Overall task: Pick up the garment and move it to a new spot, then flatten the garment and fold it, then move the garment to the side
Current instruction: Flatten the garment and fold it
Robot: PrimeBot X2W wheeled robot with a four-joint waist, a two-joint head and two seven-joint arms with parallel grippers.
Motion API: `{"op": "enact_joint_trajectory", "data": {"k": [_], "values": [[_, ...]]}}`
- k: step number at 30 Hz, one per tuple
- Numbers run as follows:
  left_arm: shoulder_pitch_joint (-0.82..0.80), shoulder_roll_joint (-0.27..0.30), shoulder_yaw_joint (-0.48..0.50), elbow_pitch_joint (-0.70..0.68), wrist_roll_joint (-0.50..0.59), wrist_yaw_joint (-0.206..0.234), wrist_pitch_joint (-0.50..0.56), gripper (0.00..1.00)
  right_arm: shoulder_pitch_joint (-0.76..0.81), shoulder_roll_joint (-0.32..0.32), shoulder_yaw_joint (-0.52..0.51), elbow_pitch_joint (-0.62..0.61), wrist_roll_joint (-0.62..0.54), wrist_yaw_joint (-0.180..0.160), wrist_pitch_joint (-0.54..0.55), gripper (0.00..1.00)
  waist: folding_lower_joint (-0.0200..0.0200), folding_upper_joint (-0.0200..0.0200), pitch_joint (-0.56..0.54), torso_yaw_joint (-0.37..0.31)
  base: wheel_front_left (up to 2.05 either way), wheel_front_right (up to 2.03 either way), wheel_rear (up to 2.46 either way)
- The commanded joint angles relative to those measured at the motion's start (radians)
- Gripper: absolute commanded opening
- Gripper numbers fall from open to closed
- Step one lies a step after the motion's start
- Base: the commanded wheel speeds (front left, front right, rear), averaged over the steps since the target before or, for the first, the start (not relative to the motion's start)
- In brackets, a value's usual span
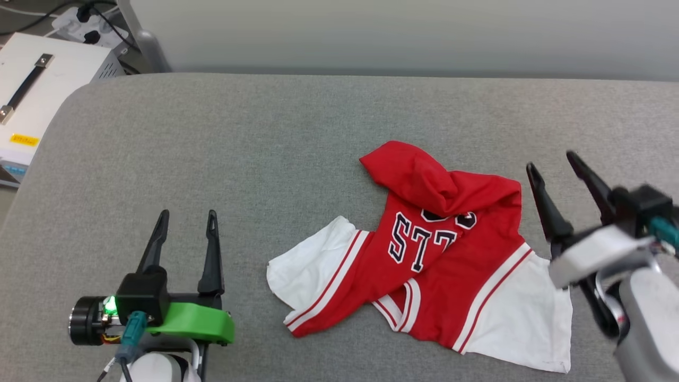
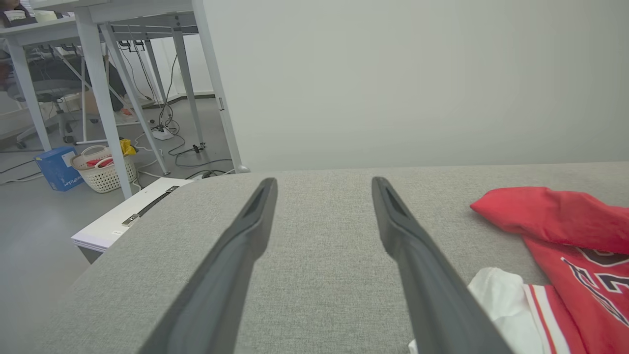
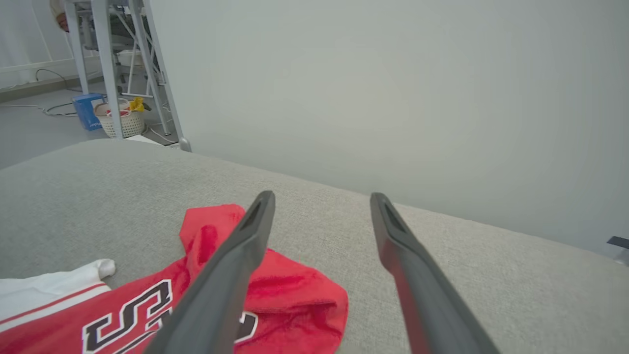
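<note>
The garment, a red jersey with white sleeves and black numerals, lies crumpled on the grey padded table, right of centre. Its red body is folded over itself at the top. My right gripper hovers open just right of the garment's upper edge, with nothing between its fingers. The right wrist view shows the garment below and left of the right gripper. My left gripper stands open at the lower left, well apart from the garment's white sleeve. From the left wrist, the garment lies to the right of the open left gripper.
A white case with a black handle sits off the table's left edge, with cables behind it. White desk legs, a basket and a blue box stand on the floor beyond. A pale wall backs the table.
</note>
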Motion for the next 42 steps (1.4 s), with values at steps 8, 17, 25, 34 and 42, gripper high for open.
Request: {"op": "enact_joint_trajectory", "data": {"k": [8, 17, 25, 34, 42], "values": [[-0.081, 0.084, -0.012, 0.045, -0.031, -0.071, -0.006, 1.0, 0.28, 0.128, -0.182, -0.235, -0.15, -0.001, -0.005, 1.0, 0.0, 0.0, -0.038, -0.016, 0.0, 0.0, 0.0], [-0.306, 0.284, -0.261, 0.122, -0.244, -0.093, 0.291, 1.0, 0.357, 0.175, -0.203, -0.309, -0.207, -0.001, 0.01, 1.0, 0.0, 0.0, -0.02, -0.032, 0.0, 0.0, 0.0], [-0.528, 0.498, -0.668, 0.141, -0.634, -0.094, 0.808, 1.0, 0.312, 0.164, -0.188, -0.314, -0.224, -0.001, 0.019, 1.0, 0.0, 0.0, 0.034, -0.078, 0.0, 0.0, 0.0], [-0.59, 0.546, -0.876, 0.252, -0.731, -0.094, 0.849, 1.0, 0.28, 0.16, -0.187, -0.305, -0.226, -0.001, 0.019, 1.0, 0.0, 0.0, 0.08, -0.114, 0.0, 0.0, 0.0], [-0.613, 0.541, -1.041, 0.383, -0.754, -0.094, 0.807, 1.0, 0.25, 0.158, -0.182, -0.301, -0.231, -0.001, 0.016, 1.0, 0.0, 0.0, 0.105, -0.135, 0.0, 0.0, 0.0]]}}
